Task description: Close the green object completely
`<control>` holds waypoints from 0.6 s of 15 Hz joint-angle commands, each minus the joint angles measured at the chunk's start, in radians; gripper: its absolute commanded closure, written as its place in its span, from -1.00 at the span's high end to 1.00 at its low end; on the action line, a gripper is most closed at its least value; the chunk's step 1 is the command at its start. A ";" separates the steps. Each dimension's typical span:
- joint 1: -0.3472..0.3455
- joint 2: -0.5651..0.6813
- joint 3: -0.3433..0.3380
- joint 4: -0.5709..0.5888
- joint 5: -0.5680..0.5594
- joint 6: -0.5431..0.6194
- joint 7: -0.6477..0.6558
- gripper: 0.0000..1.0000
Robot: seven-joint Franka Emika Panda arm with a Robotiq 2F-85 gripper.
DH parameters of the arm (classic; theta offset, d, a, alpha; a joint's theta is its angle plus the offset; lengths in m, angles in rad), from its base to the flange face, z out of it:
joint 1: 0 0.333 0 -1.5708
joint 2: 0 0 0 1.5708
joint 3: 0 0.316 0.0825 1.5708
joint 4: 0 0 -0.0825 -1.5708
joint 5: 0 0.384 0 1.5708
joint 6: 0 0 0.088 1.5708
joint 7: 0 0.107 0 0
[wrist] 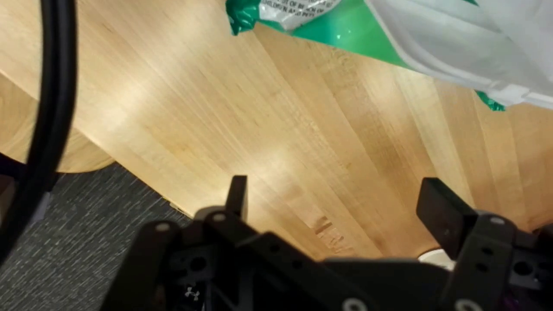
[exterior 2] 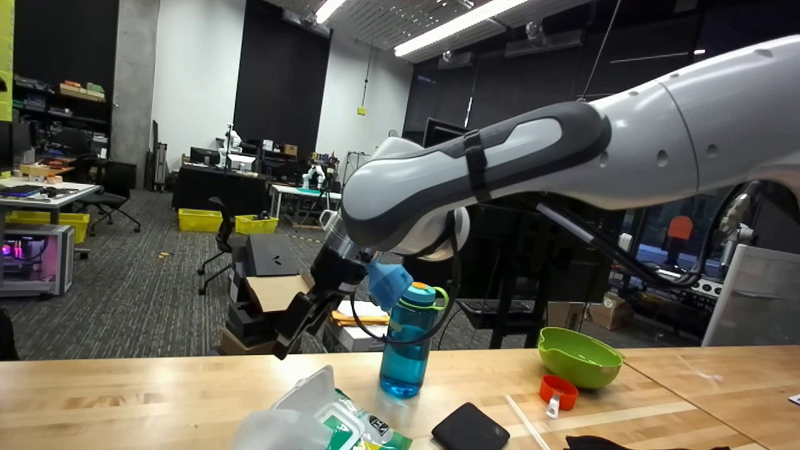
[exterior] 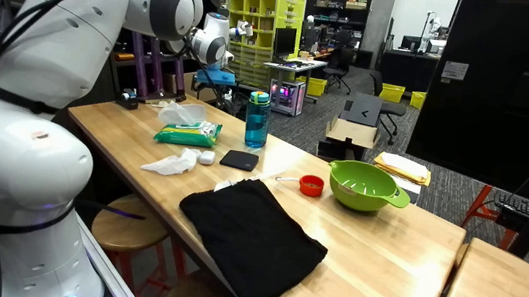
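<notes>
The green object is a soft green pack with a white lid, lying on the wooden table, and it shows in both exterior views [exterior: 187, 136] [exterior 2: 370, 430]. Its lid [exterior 2: 312, 392] stands raised and tilted away from the pack's white frame. In the wrist view the green pack [wrist: 354, 32] fills the upper right, cut off by the frame edge, with whitish plastic [wrist: 458, 47] over it. My gripper [wrist: 338, 194] is open and has bare table behind its gap. In an exterior view the gripper [exterior 2: 303, 331] hangs above the table, beyond the pack and apart from it.
Close to the pack stands a teal bottle [exterior: 257, 121]. A black wallet-like item [exterior: 239, 160], a small white case [exterior: 207, 157], crumpled tissue [exterior: 174, 163], a red cup [exterior: 311, 185], a lime bowl [exterior: 363, 185] and black cloth [exterior: 251, 245] lie on the table.
</notes>
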 commanded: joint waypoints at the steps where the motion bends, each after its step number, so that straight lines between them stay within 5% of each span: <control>1: 0.017 0.095 0.036 0.122 -0.002 -0.052 -0.036 1.00; 9: 0.043 0.130 0.068 0.186 0.006 -0.143 -0.038 1.00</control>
